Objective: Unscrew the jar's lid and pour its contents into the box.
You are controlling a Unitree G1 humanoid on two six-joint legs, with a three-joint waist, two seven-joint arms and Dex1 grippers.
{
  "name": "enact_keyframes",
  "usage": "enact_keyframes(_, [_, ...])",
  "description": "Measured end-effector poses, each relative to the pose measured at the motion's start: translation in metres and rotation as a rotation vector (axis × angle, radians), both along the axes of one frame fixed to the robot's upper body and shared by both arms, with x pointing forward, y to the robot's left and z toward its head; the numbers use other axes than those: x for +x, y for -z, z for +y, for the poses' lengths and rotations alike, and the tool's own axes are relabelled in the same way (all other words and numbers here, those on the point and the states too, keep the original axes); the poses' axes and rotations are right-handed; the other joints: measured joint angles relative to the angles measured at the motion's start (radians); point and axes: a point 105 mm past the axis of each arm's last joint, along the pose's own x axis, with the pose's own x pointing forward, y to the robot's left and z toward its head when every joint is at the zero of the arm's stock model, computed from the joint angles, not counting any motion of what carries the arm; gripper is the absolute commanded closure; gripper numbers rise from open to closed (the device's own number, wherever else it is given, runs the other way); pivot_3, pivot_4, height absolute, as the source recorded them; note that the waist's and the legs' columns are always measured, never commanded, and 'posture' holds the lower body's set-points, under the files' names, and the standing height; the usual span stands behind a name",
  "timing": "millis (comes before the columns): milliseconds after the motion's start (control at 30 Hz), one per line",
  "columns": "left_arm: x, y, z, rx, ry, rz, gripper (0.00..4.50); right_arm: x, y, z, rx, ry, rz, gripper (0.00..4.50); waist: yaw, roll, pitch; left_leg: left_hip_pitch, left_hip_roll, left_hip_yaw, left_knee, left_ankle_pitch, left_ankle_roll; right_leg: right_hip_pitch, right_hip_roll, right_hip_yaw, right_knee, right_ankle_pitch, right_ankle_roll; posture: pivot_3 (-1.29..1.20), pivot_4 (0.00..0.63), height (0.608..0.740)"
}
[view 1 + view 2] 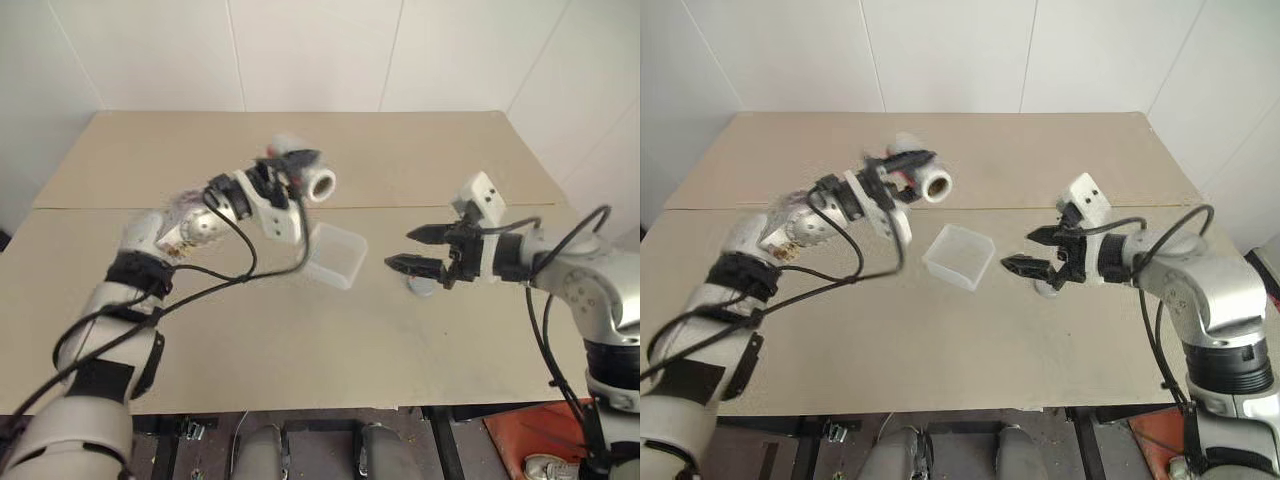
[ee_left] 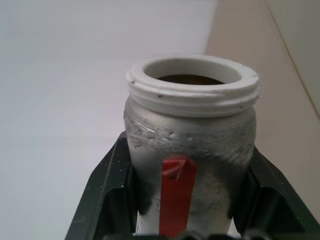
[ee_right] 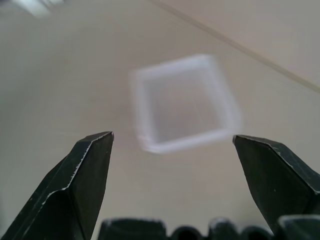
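A tan tabletop (image 1: 300, 340) with a seam across it stands against white wall panels (image 1: 310, 50), above mostly dark grey floor (image 1: 520, 440).

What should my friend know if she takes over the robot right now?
Left gripper: shut on the jar, held tipped on its side above the table, open mouth toward the box.
Right gripper: open, holding nothing, beside the box.
Lid: off, lying on the table under the right gripper.
Done: unscrewing.
Left: pour the contents into the box; it looks empty.
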Motion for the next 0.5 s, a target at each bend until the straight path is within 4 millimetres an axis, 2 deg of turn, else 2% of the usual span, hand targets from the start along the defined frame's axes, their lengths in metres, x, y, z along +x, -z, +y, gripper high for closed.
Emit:
enact_keyframes(67, [0.006,0.017,-0.009,0.205,0.07,-0.181,2.55,-0.003,-0.006,0.011,-0.012,-0.057,0.008,0.04,0.005,0.0,0.0,-0.001,0.0,0.0,0.001,0.0,0.0,-0.001,0.0,-0.001,0.0,0.0,0.001,0.0,0.15,0.74])
enact_keyframes(167, [0.013,0.029,-0.012,0.351,0.142,-0.338,2.55,-0.001,-0.017,0.016,-0.014,-0.074,-0.014,0.04,0.008,0.0,0.0,-0.005,0.0,0.0,0.001,0.0,0.001,-0.004,0.0,-0.002,0.003,0.0,0.001,0.0,0.15,0.74])
enact_keyframes(333, [0.026,0.032,-0.019,0.425,0.142,-0.477,2.55,0.0,-0.023,0.017,0.03,-0.056,0.002,0.04,0.01,0.0,0.0,-0.016,0.0,0.0,0.004,0.001,-0.001,-0.015,0.0,-0.002,0.005,0.0,0.001,0.0,0.15,0.74])
enact_keyframes(500, [0.022,0.031,-0.031,0.402,0.188,-0.515,2.55,-0.005,-0.033,0.018,0.069,-0.058,-0.029,0.04,0.013,0.0,0.0,-0.019,0.0,0.0,0.006,0.001,-0.002,-0.017,-0.001,-0.002,0.006,0.001,0.002,0.0,0.15,0.74])
